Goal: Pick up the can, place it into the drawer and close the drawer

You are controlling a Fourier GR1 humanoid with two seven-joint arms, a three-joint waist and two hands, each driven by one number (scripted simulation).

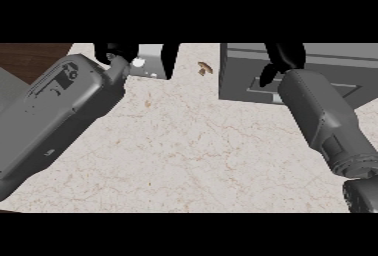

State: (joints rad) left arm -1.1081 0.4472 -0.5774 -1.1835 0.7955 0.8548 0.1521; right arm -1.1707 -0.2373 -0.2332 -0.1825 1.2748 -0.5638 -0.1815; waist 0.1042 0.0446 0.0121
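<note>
Pale marble tabletop (184, 150) spreads beneath the left robot hand (122, 52) curled round something pale and mostly hidden — seemingly the can (138, 62) — while the right robot hand (284, 57), fingers hanging relaxed, hovers over the grey drawer (244, 75) — placing and closing remain.

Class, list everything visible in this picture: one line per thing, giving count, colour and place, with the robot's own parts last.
counter: one, pale marbled beige, fills the middle of the view.
drawer unit: one, grey, upper right of the counter.
grey object: one, light grey, top edge left of centre; kind unclear.
small brown item: one, brown, top centre.
dark wood surface: one, brown, upper left corner.
left hand: one, black, top left, on a grey forearm.
right hand: one, black, top right over the drawer unit.
</note>
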